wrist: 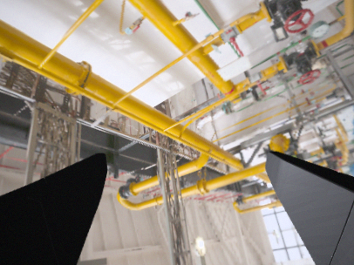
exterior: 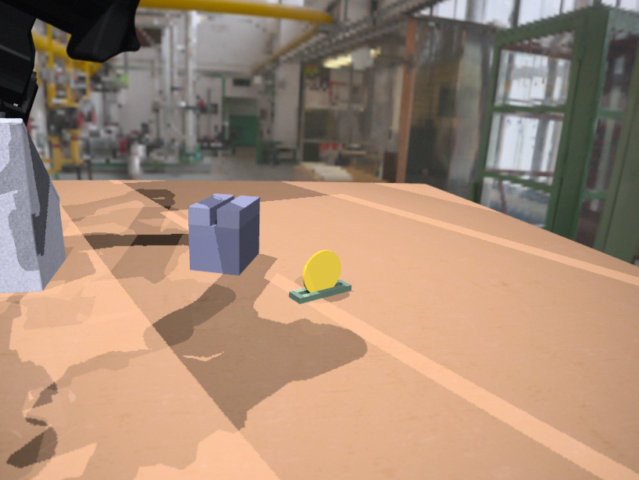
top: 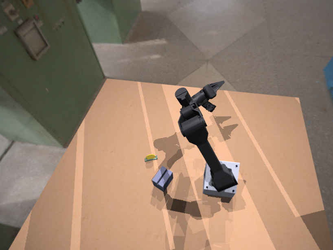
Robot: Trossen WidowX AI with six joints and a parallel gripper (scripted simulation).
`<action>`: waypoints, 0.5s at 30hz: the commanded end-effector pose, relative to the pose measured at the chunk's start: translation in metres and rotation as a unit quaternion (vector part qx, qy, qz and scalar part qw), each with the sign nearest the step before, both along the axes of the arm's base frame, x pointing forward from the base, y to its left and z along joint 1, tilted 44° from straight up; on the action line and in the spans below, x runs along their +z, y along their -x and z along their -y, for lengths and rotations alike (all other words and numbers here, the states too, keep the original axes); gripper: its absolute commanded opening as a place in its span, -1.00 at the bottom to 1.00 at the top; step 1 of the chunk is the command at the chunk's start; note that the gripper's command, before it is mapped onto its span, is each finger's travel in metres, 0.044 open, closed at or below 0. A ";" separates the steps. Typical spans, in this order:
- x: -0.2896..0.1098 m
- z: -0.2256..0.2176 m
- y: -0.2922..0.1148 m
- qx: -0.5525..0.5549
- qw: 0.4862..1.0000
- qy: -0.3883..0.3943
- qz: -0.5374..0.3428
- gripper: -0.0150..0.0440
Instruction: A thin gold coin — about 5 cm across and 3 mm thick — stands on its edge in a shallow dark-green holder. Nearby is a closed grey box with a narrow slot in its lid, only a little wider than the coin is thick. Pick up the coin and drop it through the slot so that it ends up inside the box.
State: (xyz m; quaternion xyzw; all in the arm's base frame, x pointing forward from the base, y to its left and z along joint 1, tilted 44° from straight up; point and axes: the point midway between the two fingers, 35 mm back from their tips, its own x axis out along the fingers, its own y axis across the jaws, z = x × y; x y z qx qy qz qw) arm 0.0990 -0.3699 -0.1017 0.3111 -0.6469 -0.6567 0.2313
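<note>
gold coin [exterior: 321, 270] stands upright in its green holder [exterior: 319, 292] near the grey box [exterior: 223, 234]; the tool [top: 215, 88], spread wide and empty, should descend straddling the coin's faces.

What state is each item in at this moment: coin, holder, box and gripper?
Gold coin: standing upright on its edge in the holder, untouched.
Dark-green holder: flat on the table, coin in it.
Grey box: closed, slot in the lid facing up, nothing in the slot.
Gripper: open, holding nothing, raised well away from the coin and pointing away from it.
Arm: raised and reaching out away from its white base.
</note>
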 end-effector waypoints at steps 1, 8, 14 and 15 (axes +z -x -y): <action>-0.001 0.001 -0.002 0.005 1.000 -0.009 -0.004 0.78; -0.033 0.012 -0.079 0.226 0.904 -0.309 -0.188 0.15; -0.060 -0.015 -0.146 0.434 0.667 -0.489 -0.357 0.05; -0.063 -0.022 -0.156 0.466 0.617 -0.506 -0.382 0.05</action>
